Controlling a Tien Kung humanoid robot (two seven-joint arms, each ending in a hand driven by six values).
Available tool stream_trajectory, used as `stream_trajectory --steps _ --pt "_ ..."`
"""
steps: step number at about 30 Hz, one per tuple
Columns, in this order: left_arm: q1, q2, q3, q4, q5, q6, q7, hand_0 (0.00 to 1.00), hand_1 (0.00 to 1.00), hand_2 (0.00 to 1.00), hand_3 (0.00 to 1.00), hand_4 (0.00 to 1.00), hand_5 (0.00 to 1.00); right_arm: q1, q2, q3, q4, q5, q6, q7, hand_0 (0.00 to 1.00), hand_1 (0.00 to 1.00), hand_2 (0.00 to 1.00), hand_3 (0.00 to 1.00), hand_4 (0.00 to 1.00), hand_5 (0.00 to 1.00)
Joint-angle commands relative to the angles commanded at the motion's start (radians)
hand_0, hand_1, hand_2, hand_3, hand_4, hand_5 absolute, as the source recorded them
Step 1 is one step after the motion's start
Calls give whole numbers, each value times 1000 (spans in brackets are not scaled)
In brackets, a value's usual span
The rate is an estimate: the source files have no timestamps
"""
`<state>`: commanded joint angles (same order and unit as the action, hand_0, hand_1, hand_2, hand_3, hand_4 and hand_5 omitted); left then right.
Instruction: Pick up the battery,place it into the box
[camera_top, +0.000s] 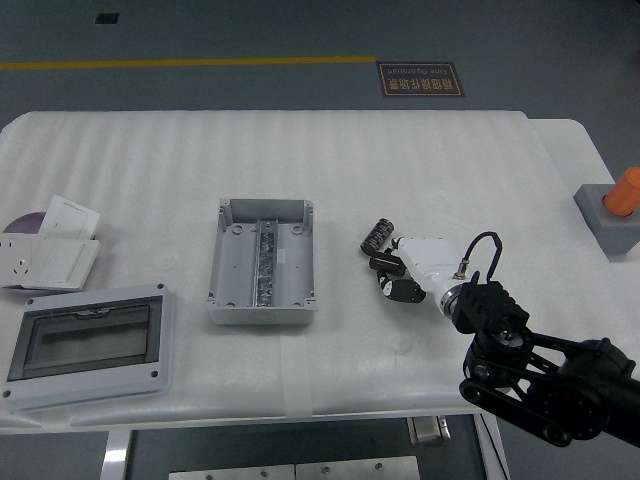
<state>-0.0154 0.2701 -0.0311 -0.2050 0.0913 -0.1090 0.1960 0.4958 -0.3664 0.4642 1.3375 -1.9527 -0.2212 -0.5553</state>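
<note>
right hand (392, 277) sits low over the counter (400, 170), dark fingers (398, 291) curled just beside the battery (377, 236); whether they touch it cannot be told, and nothing is pinched. battery lies loose on the counter, right of the open grey box (260, 262), apart from it. judgement: close on the battery's middle and confirm the grip before lifting, then carry left into the box.

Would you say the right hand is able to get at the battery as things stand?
Probably yes: the right hand sits just beside the battery, on its near-right side, and nothing lies between them; the open grey box is off to the left, out of the way.
</note>
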Motion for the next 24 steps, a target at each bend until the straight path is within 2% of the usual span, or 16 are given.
stream_trajectory --steps 3,4,15,16,24 --pt "0 0 1 0 -1 0 0 657 688 623 554 685 397 -1 0 -1 -2 7 -1 3 273 397 421 684 462 320" --pt "0 0 1 0 -1 -1 0 655 685 624 557 682 393 -2 0 -1 -2 10 -2 4 265 417 434 692 240 183" --pt "-1 0 5 1 -6 -2 0 655 685 624 557 684 394 -14 -13 25 27 75 -37 37 269 421 428 690 211 153" --pt "0 0 6 1 -6 -2 -1 653 685 624 557 687 393 -15 -14 29 33 86 -41 41 265 417 424 687 246 177" --pt "1 -2 9 2 -10 -2 -1 653 685 623 558 689 393 -22 -25 50 104 192 -81 85 262 417 424 687 276 195"
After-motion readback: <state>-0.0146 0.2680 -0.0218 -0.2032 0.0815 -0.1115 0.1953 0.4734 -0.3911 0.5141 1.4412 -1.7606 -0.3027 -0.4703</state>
